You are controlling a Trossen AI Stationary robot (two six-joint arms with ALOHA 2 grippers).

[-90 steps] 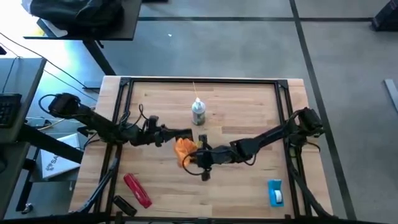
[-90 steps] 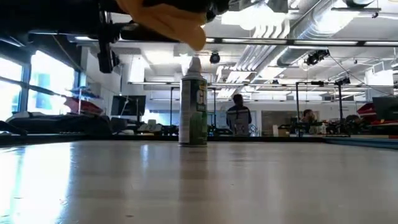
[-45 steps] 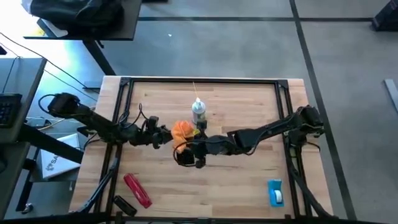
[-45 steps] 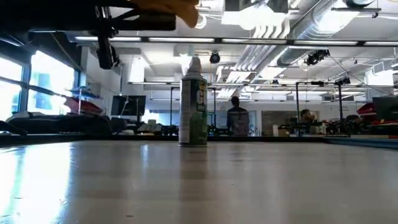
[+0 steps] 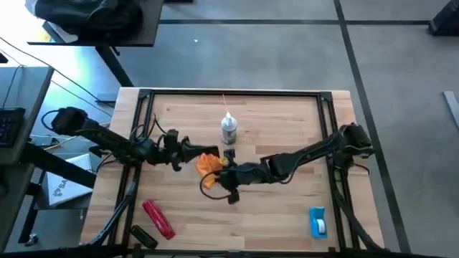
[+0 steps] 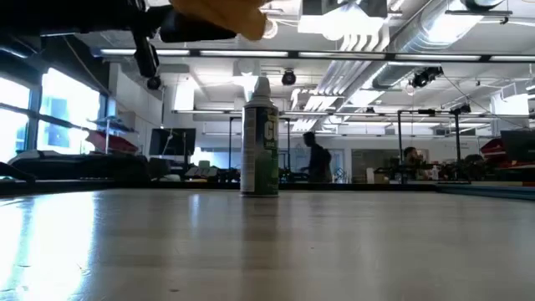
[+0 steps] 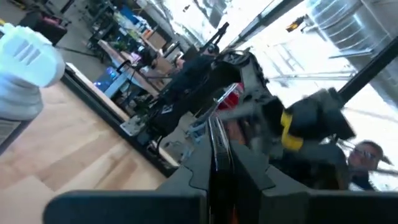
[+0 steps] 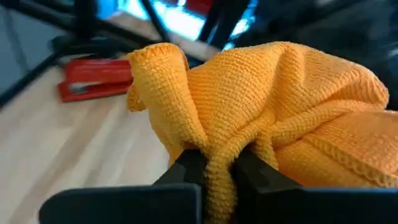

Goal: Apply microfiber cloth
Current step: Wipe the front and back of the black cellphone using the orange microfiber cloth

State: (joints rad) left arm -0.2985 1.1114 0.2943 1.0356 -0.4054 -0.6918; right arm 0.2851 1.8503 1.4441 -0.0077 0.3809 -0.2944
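Observation:
The orange microfiber cloth (image 5: 209, 164) is bunched up above the middle of the table, with my right gripper (image 5: 219, 174) shut on it. It also shows at the top of the low view (image 6: 224, 12), well above the tabletop. Just left of the cloth, my left gripper (image 5: 191, 149) is shut on a thin black phone (image 5: 206, 151). The left wrist view shows that phone edge-on (image 7: 215, 142). The cloth is just to the near side of the phone's free end and leaves it uncovered. My left gripper pinches the phone's near end (image 7: 216, 169) between its two fingers, which come level from the table's left. The phone is lifted clear of the table and points toward the right arm. My right gripper pinches a gathered fold of the cloth (image 8: 216, 163) between its two fingers (image 8: 186, 167); several layers are bunched there. The fingers come from the table's right. The cloth is lifted clear, billowing past the fingertips, slack.
A white-capped spray can (image 5: 228, 130) stands upright just beyond the grippers, toward the far edge. A red oblong tool (image 5: 158, 218) and a small black thing (image 5: 142, 235) lie at the near left. A blue-and-white object (image 5: 318, 221) lies at the near right.
My right gripper has carried the cloth up and toward the far edge, beside the phone in my left gripper, then back a little toward the near edge. In the low view the cloth hung lower before and now sits at the top. Both grippers have stayed shut.

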